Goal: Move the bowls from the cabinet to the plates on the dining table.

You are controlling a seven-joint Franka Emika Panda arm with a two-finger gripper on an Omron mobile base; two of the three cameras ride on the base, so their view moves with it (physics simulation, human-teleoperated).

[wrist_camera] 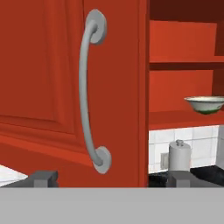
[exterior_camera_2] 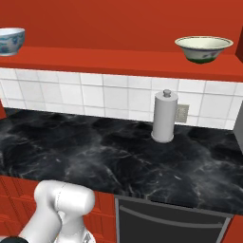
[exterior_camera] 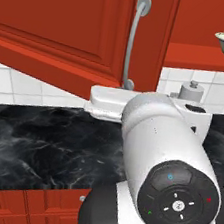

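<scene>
The pincer (wrist_camera: 109, 175) stands wide and empty, its two dark tips straddling the lower foot of the arched silver handle (wrist_camera: 87, 87) on the open cabinet door (wrist_camera: 52, 65). The door is swung out, so the cabinet (exterior_camera_2: 118, 59) interior is exposed. On its lowest shelf (exterior_camera_2: 142, 64) sit both bowls: the cream bowl with a greenish base (exterior_camera_2: 204, 48) at the right, the white-and-blue bowl (exterior_camera_2: 10, 40) at the far left, well apart. Below, a paper-towel holder (exterior_camera_2: 164, 116) stands on the black marble counter (exterior_camera_2: 95, 152), almost under the cream bowl.

The sensible next step is likely to draw the hand clear of the handle, then swing right round the door's edge towards the cream bowl, the farther one from that edge. A good grasp would take one fingertip inside the rim and one outside, coming level with the shelf, high enough to miss the holder's top and the shelf lip.
</scene>
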